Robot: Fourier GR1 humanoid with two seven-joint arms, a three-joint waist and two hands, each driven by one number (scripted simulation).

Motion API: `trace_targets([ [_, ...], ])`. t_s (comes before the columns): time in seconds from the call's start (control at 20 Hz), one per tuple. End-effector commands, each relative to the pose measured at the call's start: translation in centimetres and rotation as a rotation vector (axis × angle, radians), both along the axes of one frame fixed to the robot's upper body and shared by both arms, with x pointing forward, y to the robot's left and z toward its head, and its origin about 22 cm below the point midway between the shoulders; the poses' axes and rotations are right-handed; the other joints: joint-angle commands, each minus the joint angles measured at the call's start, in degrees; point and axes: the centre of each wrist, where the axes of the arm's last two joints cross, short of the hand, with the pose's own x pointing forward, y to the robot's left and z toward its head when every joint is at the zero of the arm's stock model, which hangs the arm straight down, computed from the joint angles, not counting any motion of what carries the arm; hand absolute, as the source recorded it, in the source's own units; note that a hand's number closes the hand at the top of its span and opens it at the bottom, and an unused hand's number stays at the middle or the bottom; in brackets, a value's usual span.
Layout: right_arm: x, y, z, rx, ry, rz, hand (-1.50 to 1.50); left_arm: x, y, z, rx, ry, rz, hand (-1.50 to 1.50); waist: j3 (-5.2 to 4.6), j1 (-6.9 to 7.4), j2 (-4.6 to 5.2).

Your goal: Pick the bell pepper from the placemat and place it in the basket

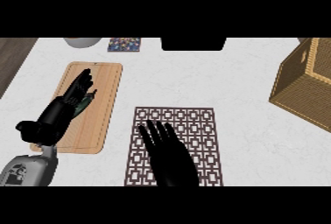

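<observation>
**Q:** Where is the right hand, and what is it doing?

**A:** The right hand (169, 159) comes up from the bottom centre of the frame. It is black, its fingers are straight and fanned apart, and nothing is grasped in it. It lies over the left half of the placemat (202, 131), a dark brown rectangle with a cut-out lattice pattern, at lower centre.

**Q:** And the bell pepper?

**A:** I cannot tell where it is. The bare lattice carries nothing, and the hand hides the rest of the mat.

**Q:** What about the other hand?

**A:** The left hand (70, 105) rests at the middle left of the frame with its fingers straight and pointing up. Its grey forearm (29, 168) is in the lower left corner. A dark green sliver (86, 99) shows against its right edge, but what it is cannot be made out. Under this hand lies a pale wooden cutting board (108, 83), just left of the placemat and not touching it.

**Q:** What lies farther out?

**A:** A white marbled counter (207, 74) is under everything. The woven tan basket (304, 87) sits at the right edge, well apart from the placemat. Along the top edge, from left to centre, are a grey rounded vessel (82, 42), a small multicoloured square (124, 44) and a black block (193, 43).
</observation>
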Motion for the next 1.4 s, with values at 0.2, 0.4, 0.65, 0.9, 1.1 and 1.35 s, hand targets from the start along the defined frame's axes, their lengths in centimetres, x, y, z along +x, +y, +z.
trace_targets([
  [0.2, 0.5, -0.6, -2.0, -0.088, 0.014, -0.038, -1.5, -1.4, -0.5, -0.8, -0.003, -0.005, 0.001, 0.0, 0.0, 0.04, -0.04],
  [0.4, -0.6, 1.6, -2.5, -0.113, 0.012, -0.031, -1.5, -1.3, -1.3, -0.6, 0.002, 0.003, -0.002, 0.0, 0.0, 0.29, -0.02],
  [0.65, 0.5, 1.5, -5.9, -0.138, 0.026, -0.032, -1.5, -1.3, -2.4, -0.1, 0.0, -0.028, 0.008, 0.0, 0.01, 0.4, 0.02],
  [0.9, 2.6, 1.5, -4.7, -0.14, 0.039, -0.049, -1.5, 0.2, -1.7, 0.1, -0.011, -0.012, -0.009, 0.0, 0.0, 0.21, 0.06],
  [1.1, 1.1, 0.9, -6.2, -0.172, 0.068, -0.066, -1.5, 0.2, 1.1, 0.0, 0.006, -0.015, 0.008, 0.0, 0.0, -0.04, 0.01],
  [1.35, 2.1, 0.9, -7.7, -0.183, 0.098, -0.068, -1.5, 0.5, -0.3, 1.1, 0.008, -0.013, -0.005, 0.0, 0.01, 0.16, 0.04],
])
